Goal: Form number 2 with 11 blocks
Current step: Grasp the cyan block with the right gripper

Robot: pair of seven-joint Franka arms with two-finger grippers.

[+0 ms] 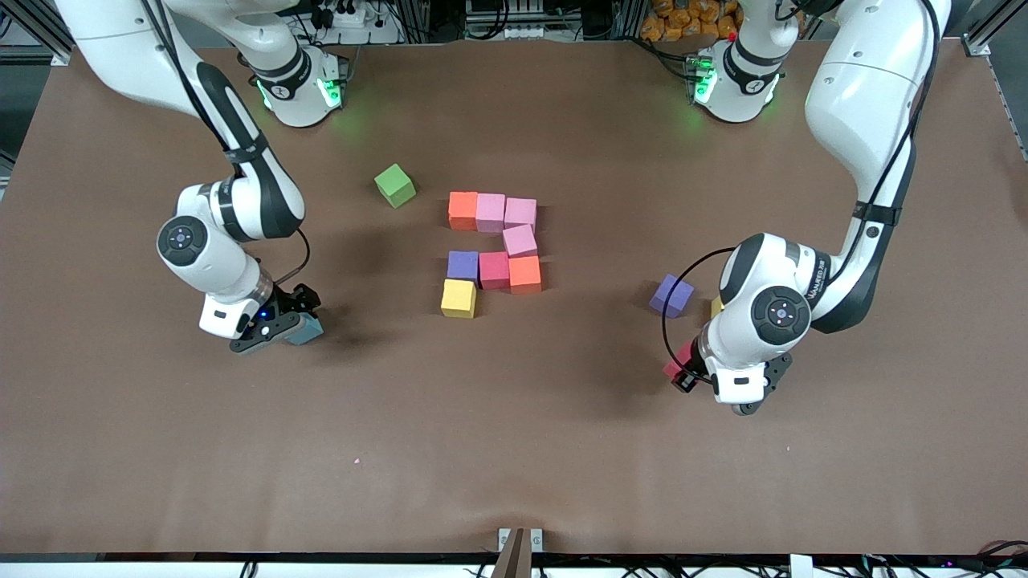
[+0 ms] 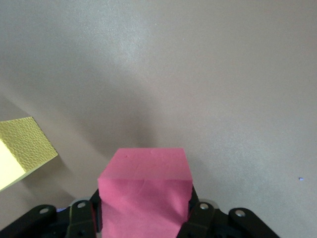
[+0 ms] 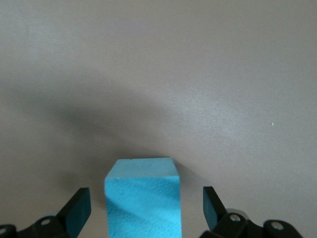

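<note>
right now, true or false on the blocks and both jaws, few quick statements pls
1. The left gripper is shut on a red block. True.
2. The right gripper has closed on the light blue block. False: its jaws stand open, apart from the block's sides.
3. The green cube is part of the figure. False: it sits apart, toward the right arm's end.
4. A loose purple block lies near the left arm. True.
</note>
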